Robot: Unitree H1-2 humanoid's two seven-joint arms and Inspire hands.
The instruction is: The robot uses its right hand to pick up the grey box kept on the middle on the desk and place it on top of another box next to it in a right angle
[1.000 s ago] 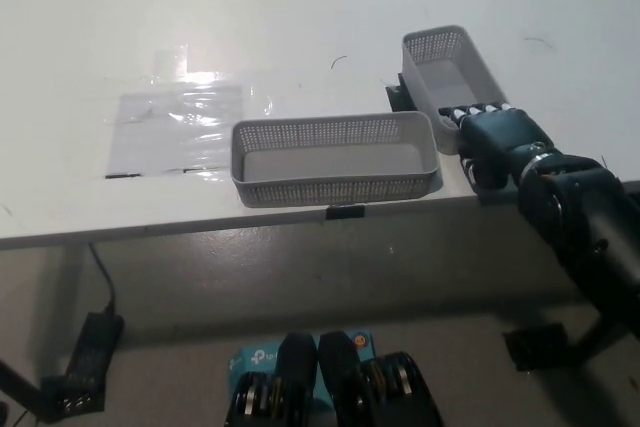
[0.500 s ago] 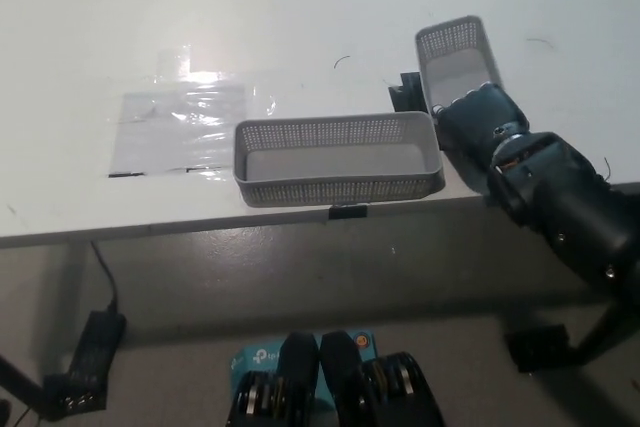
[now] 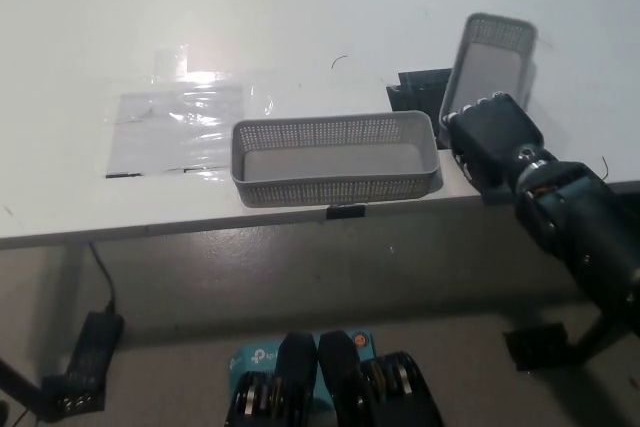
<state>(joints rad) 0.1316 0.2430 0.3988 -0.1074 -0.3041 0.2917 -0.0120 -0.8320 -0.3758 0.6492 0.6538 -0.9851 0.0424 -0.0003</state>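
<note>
The black right hand point(image 3: 492, 137) sits between two and three o'clock from the middle of the picture, its arm running off toward the bottom right corner, and its fingers point(image 3: 478, 107) are curled over the near end of the small grey box point(image 3: 488, 65), so it has that box in its grip. The box is a perforated grey basket, tilted up with its far end raised toward one o'clock, so its open inside faces the camera; it looks lifted clear of the white desk point(image 3: 300, 17), though the contact under its near end is hidden by the hand. Just behind it, at about its nine o'clock, a black marker patch point(image 3: 418, 92) lies flat on the desk. The second box, a long grey basket point(image 3: 335, 159), lies lengthwise along the desk's near edge, at nine o'clock from the hand, its right end just beside the hand. At ten o'clock from the long basket a sheet of clear plastic film point(image 3: 185, 117) is spread on the desk, shining under the light. Below the desk edge, at seven o'clock, a black power adapter point(image 3: 90, 342) with its cable rests on the floor. The white left hand does not show anywhere in the head view.
</note>
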